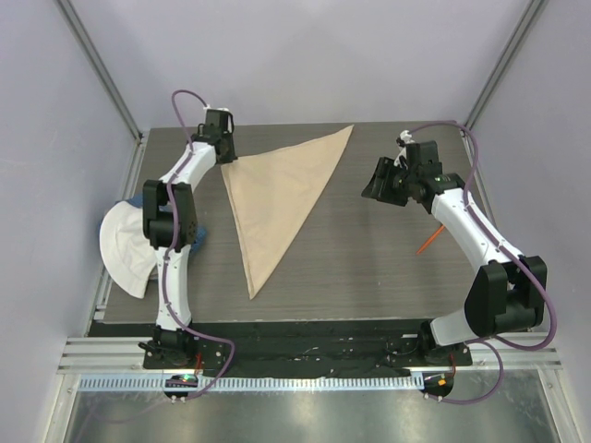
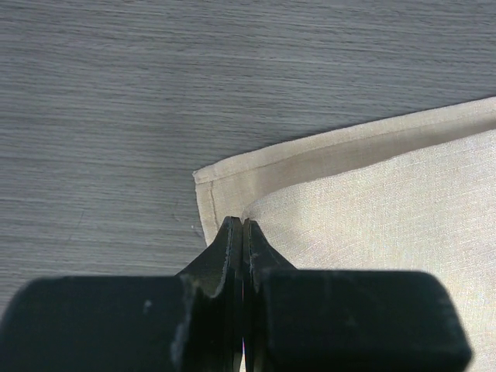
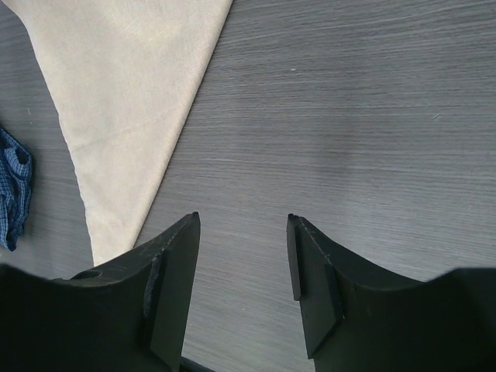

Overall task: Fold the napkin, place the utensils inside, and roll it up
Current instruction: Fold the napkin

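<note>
The beige napkin (image 1: 277,198) lies folded into a triangle mid-counter (image 1: 369,268). The left claw (image 2: 242,225), pressed closed, sits at the napkin's 10 o'clock corner; whether it pinches cloth is unclear. The right claw (image 3: 242,221) gapes empty at 3 o'clock, with an orange utensil (image 1: 427,244) at 4 o'clock

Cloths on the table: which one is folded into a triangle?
The beige napkin, mid-table; the white cloth and blue cloth lie beside the left arm.
</note>
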Motion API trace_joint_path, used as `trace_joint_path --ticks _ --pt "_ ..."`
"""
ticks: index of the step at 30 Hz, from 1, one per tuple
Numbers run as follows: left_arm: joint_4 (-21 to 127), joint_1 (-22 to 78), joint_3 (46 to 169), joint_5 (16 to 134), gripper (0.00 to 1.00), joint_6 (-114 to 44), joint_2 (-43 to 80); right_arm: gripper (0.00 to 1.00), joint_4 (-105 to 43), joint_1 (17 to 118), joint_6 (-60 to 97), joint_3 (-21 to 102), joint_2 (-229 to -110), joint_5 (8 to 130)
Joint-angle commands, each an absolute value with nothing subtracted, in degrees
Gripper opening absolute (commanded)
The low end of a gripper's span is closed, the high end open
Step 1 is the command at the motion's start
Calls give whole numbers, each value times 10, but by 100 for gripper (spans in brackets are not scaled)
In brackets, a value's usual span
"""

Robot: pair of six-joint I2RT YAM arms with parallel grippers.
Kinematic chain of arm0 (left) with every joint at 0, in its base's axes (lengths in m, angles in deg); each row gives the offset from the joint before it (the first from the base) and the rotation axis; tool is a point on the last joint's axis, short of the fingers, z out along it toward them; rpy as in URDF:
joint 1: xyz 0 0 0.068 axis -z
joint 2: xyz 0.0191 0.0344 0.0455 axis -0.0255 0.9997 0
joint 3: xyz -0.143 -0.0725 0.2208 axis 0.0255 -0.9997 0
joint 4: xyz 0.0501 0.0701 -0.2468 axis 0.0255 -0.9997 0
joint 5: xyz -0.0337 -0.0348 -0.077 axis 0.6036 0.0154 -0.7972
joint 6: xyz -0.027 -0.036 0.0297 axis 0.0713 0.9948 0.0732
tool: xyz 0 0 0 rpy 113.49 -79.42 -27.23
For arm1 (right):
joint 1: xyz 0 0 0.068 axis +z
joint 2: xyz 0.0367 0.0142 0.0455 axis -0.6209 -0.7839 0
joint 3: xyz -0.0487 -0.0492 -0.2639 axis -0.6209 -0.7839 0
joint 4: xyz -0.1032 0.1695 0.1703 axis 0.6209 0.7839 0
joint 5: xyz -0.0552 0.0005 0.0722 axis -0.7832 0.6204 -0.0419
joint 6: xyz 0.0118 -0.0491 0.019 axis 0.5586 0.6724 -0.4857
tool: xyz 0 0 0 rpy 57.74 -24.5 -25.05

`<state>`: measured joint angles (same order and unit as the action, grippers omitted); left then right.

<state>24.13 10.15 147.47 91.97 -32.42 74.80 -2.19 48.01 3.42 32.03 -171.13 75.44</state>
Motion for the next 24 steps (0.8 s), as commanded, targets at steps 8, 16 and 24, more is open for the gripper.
trace_joint_path --ticks 8,16,24 --pt "240 87 1506 917 0 -336 768 57 -27 478 40 315 -1701 759" --pt "236 83 1512 915 0 -338 777 57 -26 478 40 314 -1702 758" --pt "239 81 1508 917 0 -339 776 57 -26 478 40 309 -1704 760"
